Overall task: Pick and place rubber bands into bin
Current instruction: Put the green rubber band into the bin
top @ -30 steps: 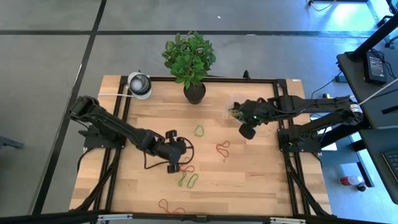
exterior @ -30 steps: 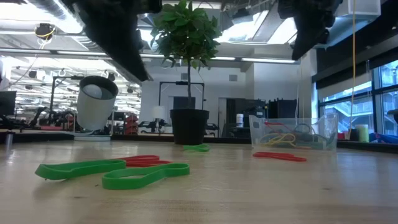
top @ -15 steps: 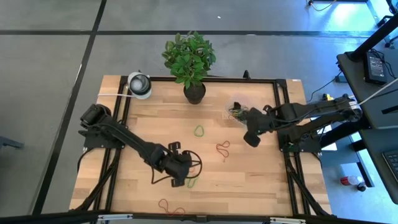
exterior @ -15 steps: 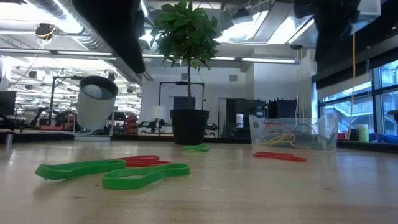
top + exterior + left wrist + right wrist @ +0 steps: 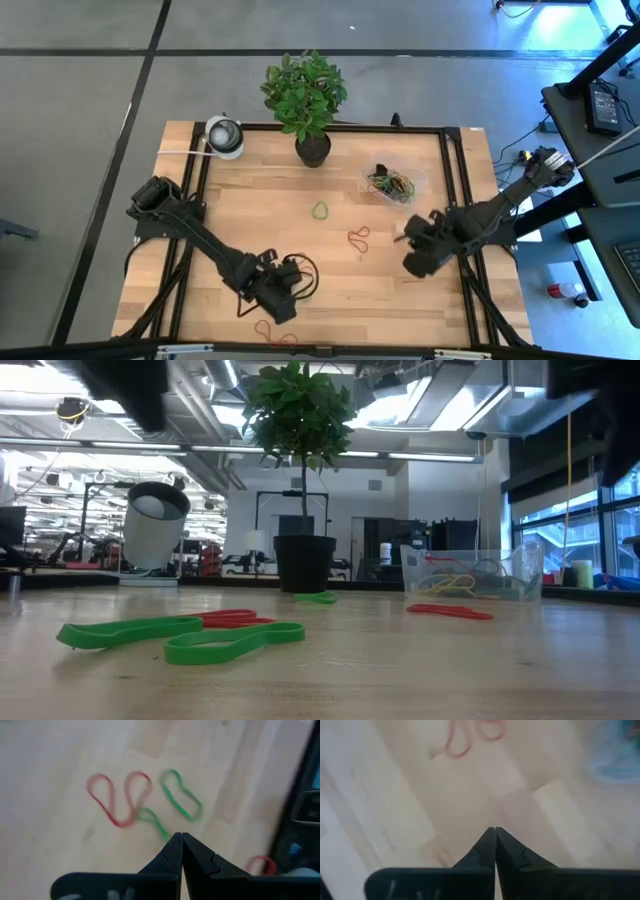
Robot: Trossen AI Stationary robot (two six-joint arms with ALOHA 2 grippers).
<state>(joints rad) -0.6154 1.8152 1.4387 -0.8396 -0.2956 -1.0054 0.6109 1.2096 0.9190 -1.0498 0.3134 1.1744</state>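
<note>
Hovering over the surface (image 5: pixel 240 200), your left gripper (image 5: pixel 290 290) and right gripper (image 5: pixel 415 262) both have jaws together, empty; loose rubber bands (image 5: pixel 357 238) lie outside the bin (image 5: pixel 392 184).

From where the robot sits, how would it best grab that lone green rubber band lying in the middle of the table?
The green rubber band lies flat on the wooden table, clear of the other bands. Probably best to come straight down from above and pinch across one long side of the loop, since nothing stands up to grip from the side.
</note>
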